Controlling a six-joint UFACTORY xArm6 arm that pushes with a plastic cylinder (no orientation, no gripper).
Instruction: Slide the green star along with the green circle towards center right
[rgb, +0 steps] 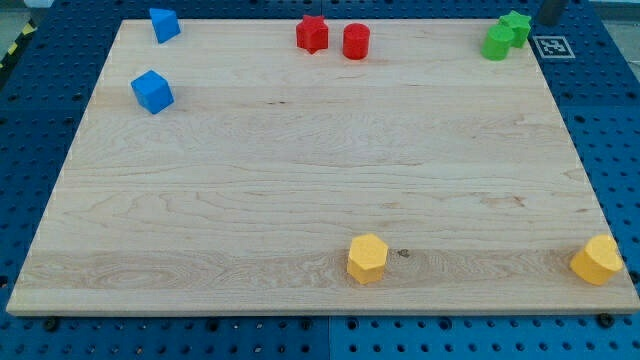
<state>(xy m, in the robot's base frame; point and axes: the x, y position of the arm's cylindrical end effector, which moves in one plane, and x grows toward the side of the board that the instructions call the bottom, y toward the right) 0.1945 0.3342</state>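
The green star (517, 26) sits at the board's top right corner. The green circle (497, 43) touches it on its lower left. The dark rod comes in at the view's top edge, and my tip (550, 21) is just right of the green star, a short gap away, beyond the board's corner. It touches neither green block.
A red star (312, 33) and a red circle (356, 41) stand side by side at the top middle. Two blue blocks (164, 24) (152, 91) are at the top left. A yellow hexagon (367, 258) is at the bottom middle and another yellow block (598, 260) at the bottom right. A black-and-white marker (553, 46) lies off the board's top right corner.
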